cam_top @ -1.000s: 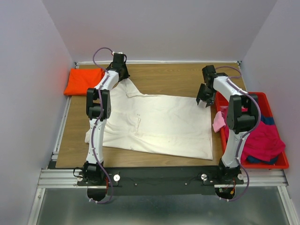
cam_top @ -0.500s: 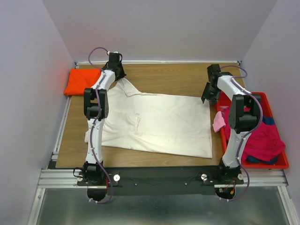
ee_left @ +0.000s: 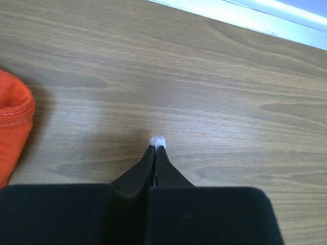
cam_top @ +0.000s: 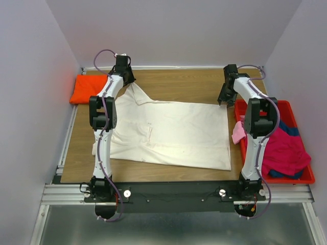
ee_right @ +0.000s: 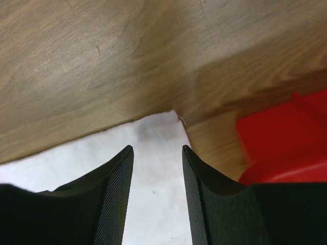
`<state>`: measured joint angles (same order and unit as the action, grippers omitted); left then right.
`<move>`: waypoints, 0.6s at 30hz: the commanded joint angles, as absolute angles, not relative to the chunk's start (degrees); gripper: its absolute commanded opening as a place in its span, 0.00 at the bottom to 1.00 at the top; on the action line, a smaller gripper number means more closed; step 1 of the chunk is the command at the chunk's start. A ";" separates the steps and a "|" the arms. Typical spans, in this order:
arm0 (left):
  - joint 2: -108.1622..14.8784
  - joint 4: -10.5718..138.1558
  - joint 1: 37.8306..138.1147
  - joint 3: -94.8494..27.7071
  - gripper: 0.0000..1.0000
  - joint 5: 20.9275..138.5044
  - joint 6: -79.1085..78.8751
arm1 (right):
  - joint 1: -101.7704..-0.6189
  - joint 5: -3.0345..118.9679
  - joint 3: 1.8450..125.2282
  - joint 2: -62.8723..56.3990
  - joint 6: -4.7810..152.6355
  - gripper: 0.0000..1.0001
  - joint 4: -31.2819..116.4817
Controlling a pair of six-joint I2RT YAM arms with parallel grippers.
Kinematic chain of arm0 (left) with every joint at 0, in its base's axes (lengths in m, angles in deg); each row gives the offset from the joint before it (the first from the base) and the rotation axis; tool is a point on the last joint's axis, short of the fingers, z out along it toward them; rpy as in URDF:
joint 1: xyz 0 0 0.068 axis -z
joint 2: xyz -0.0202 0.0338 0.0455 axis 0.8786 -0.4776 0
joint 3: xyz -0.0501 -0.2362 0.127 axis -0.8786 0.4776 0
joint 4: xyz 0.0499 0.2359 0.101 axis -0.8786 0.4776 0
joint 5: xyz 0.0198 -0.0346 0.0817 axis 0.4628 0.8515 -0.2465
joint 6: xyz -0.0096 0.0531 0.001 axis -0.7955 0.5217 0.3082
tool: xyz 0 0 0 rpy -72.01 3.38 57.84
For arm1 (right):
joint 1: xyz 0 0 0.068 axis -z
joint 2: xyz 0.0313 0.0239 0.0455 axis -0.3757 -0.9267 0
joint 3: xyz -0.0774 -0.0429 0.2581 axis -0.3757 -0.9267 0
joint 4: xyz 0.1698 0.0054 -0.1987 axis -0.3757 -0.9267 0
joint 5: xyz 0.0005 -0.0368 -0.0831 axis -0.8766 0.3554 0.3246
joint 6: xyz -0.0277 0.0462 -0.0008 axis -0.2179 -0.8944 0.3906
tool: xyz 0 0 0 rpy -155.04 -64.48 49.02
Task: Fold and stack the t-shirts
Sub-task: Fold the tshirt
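At ten o'clock on the table (cam_top: 184, 87), against the left wall: orange t-shirt (cam_top: 91, 88), folded into a neat rectangle; its hemmed edge also at nine o'clock in the left wrist view (ee_left: 13, 122).

Just to its right, at eleven o'clock: left claw (cam_top: 127, 80), pinched tight (ee_left: 155, 149) on a small tuft of the cream-white t-shirt (cam_top: 173, 132), pulling that far-left corner into a peak.

Across the middle of the table: the same cream-white t-shirt, spread mostly flat, collar toward the left, its near-left edge rumpled by the left arm.

At one o'clock: right claw (cam_top: 223, 98), spread open (ee_right: 157, 153), one finger to each side of the shirt's far-right corner (ee_right: 76, 163); contact with the cloth impossible to tell.

At three o'clock: pale pink t-shirt (cam_top: 238, 131) draped over the rim of the red bin (cam_top: 301, 176), magenta t-shirt (cam_top: 286, 150) heaped inside, a strip of dark blue cloth (cam_top: 292, 130) beside it.
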<state>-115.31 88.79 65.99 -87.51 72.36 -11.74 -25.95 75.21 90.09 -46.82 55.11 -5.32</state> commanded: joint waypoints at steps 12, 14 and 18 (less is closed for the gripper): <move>-110.98 88.75 64.02 -87.61 0.00 74.00 -11.57 | -24.88 77.30 94.25 -52.76 56.66 0.48 -2.95; -111.07 88.92 64.02 -87.61 0.00 74.62 -11.39 | -24.79 76.77 94.51 -53.72 57.01 0.48 -2.42; -110.98 89.19 64.02 -87.53 0.00 75.23 -11.04 | -24.71 75.11 96.09 -55.40 57.19 0.48 -1.81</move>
